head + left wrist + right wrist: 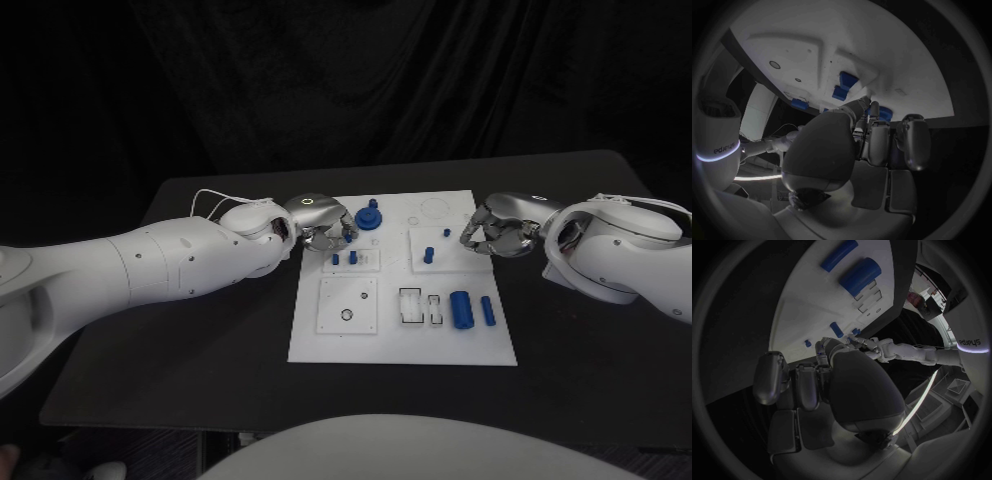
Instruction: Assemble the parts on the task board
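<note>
Several small blue pegs [428,256] already stand in the task board [361,345], but two cylinders [462,309] lie loose on it, so plenty's left. Left hand [320,222] and right hand [500,226] hover at its far edges, fingers curled, the left with a small blue peg between its fingertips.

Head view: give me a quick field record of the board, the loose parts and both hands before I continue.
task board: white plate in the middle of the black table
large blue cylinder: lying at the board's near right
slim blue cylinder: lying just right of it
blue knob part: at the board's far edge
small blue pegs: standing in the far blocks
left hand: over the board's far left corner, fingers curled, a small blue peg between the fingertips
right hand: at the board's far right edge, fingers curled; contents cannot be told
</note>
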Robot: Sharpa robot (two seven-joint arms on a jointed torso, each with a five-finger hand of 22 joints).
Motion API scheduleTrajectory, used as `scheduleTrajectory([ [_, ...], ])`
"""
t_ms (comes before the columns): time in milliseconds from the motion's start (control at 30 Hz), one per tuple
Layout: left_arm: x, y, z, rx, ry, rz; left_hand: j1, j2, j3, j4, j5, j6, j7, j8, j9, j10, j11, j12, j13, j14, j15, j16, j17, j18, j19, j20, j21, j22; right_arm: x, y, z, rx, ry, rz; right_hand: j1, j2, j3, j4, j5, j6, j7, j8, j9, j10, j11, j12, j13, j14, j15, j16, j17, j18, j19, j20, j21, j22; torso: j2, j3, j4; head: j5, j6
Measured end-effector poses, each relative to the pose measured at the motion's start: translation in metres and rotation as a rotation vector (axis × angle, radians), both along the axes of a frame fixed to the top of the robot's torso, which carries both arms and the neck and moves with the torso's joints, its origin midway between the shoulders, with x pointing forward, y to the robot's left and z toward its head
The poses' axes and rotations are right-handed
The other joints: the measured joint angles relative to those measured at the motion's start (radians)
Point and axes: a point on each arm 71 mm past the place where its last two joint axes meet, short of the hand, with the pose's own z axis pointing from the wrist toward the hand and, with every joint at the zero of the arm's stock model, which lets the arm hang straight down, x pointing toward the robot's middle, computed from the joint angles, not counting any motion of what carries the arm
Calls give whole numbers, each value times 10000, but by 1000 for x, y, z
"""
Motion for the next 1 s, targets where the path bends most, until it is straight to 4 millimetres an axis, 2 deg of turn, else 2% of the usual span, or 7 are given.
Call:
scheduleTrajectory([
  [167, 0, 1, 0, 17, 14, 17, -66, -66, 27, -27, 1, -132, -52, 0, -71, 0, 0, -71, -42, -44, 44, -42, -92, -1, -35, 36, -81, 0, 0, 0, 0, -7, 9, -2, 0, 0, 0, 0, 0, 0, 0, 0, -1, 0, 0, 0, 0, 0, 0, -34, 0, 0, 0, 0, -11, 0, 1, 0, -1, 4, 0],
  [333, 0, 1, -1, 40, 49, 38, -259, -259, 82, -24, -19, -990, -397, 1, -354, -610, 202, -425, -182, -326, 176, -222, -357, 1, -316, 125, -470, 0, 0, 0, 0, -18, 24, -1, 0, 0, 0, 0, 0, 0, 0, 0, -1, 0, 0, 0, 0, 0, 0, -49, 0, 0, -36, -35, -39, 0, 2, -1, -1, 8, 0],
  [533, 0, 2, -2, 43, 60, 78, -395, -395, -632, 73, -374, -2845, -1225, 0, -1147, -2461, 370, -655, -46, -903, 358, -464, -903, 161, -925, 296, -1462, 0, 0, 0, -1, -27, 39, -2, 0, 0, 28, -28, 0, 0, 0, 0, -2, 0, 0, -43, 5, 0, 0, -49, 0, 163, -36, -36, -91, 0, 3, -1, -1, 12, 0],
  [633, 0, 5, -1, 4, -39, 132, -299, -298, -1182, 101, -543, -4363, -1771, -116, -2090, -3370, 397, -412, 112, -1011, 366, -464, -1021, 160, -1057, 341, -1864, 0, 0, 0, -1, -29, 43, -9, 0, 0, 29, -29, 0, 0, 0, 0, -2, -23, 23, -43, 5, 0, 0, -49, 0, 163, -36, -35, -91, 0, 3, -2, -1, 46, 0],
  [700, 0, 8, 0, -52, -168, 178, -259, -259, -1354, 125, -543, -4816, -1915, -116, -2410, -3670, 417, -293, 137, -1011, 367, -464, -1021, 159, -1056, 341, -1930, 0, 0, -1, -1, -29, 45, -16, 0, 0, 29, -29, 0, 0, 0, 0, -2, -38, 38, -43, 4, 0, 0, -49, 0, 163, -36, -35, -91, 0, 3, -3, -1, 81, 0],
  [833, -1, 16, 3, -266, -623, 292, -165, -165, -1522, 167, -543, -4996, -2008, -116, -2647, -4217, 383, -146, 99, -1011, 367, -422, -954, 315, -1092, 306, -2045, 0, -1, -3, -1, -36, 49, -65, 0, 0, 28, -29, 0, 0, 0, 0, -3, -73, 2, -85, 6, 0, 0, -49, 0, 162, -36, -35, -91, 0, 3, -8, -1, 134, 0],
  [1000, -3, 32, 11, -663, -1519, 537, 111, 111, -1554, 200, -373, -4267, -1958, -90, -2630, -4259, 358, 569, 77, -1374, 326, -561, -1376, 329, -1398, 253, -2517, 0, -2, -9, 0, -51, 47, -169, 0, 0, 29, -29, 0, 0, 0, 0, -3, -200, 21, -172, 10, 0, 0, -117, 0, 162, -97, -25, -252, 0, -3, -28, 20, 186, 0],
])
